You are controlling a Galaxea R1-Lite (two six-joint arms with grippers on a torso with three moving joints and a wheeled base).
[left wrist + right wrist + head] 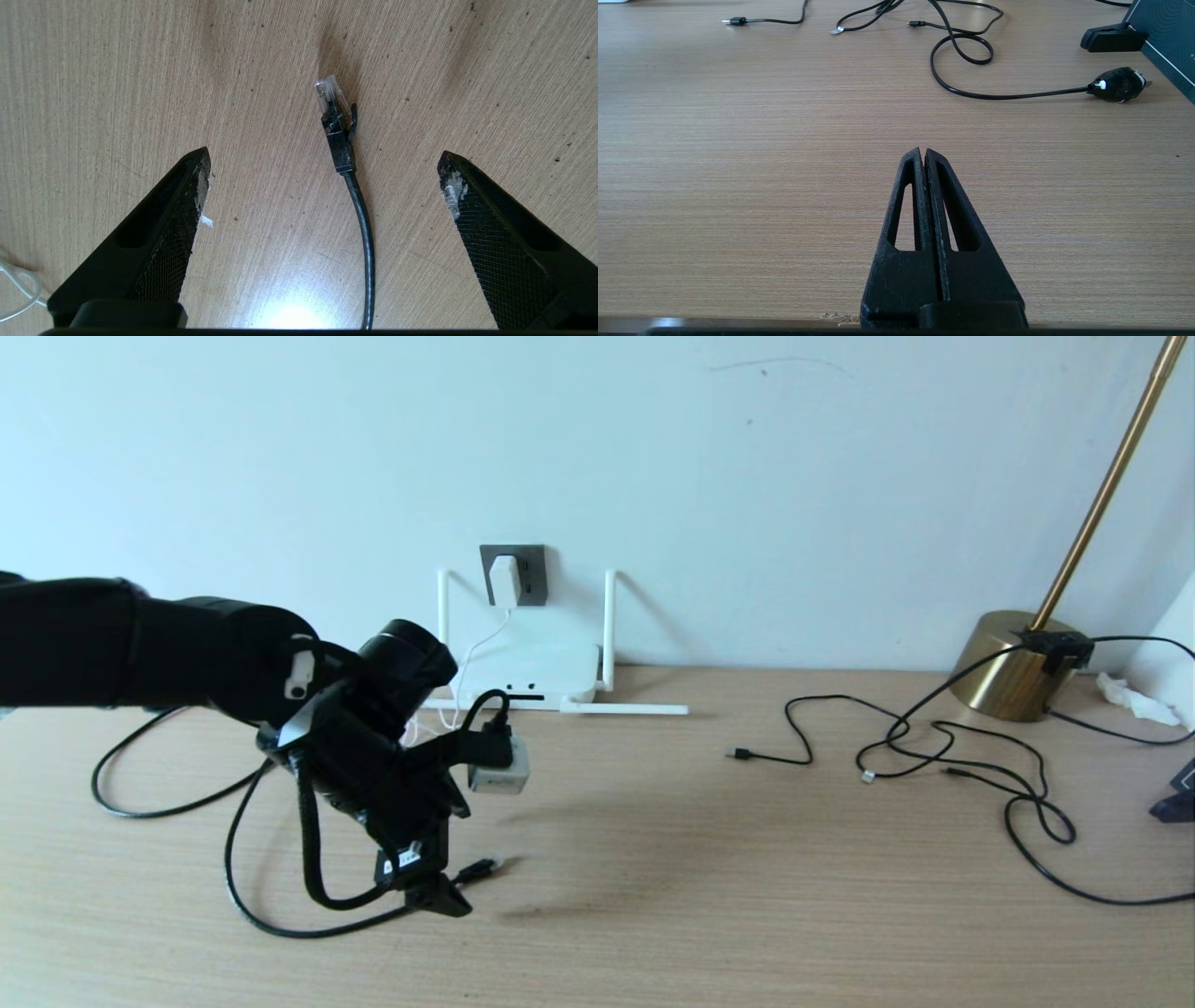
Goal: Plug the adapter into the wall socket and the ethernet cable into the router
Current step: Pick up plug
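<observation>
The white adapter point(505, 581) sits in the dark grey wall socket point(526, 564), and its thin white cord runs down to the router point(537, 674), a flat white box against the wall with stick antennas. The black ethernet cable point(366, 242) lies on the wooden table, its clear-tipped plug point(332, 100) loose. My left gripper point(322, 175) hovers open over that plug, with a finger on either side and neither touching it. In the head view the left gripper point(464, 861) is at the left front, the plug point(481, 869) just beside it. My right gripper point(923, 151) is shut and empty, low over bare table.
A brass lamp base point(1013, 663) stands at the back right. Thin black USB cables point(934, 756) sprawl in front of it. A dark box point(1178, 795) sits at the right edge. The ethernet cable loops point(271, 919) under my left arm.
</observation>
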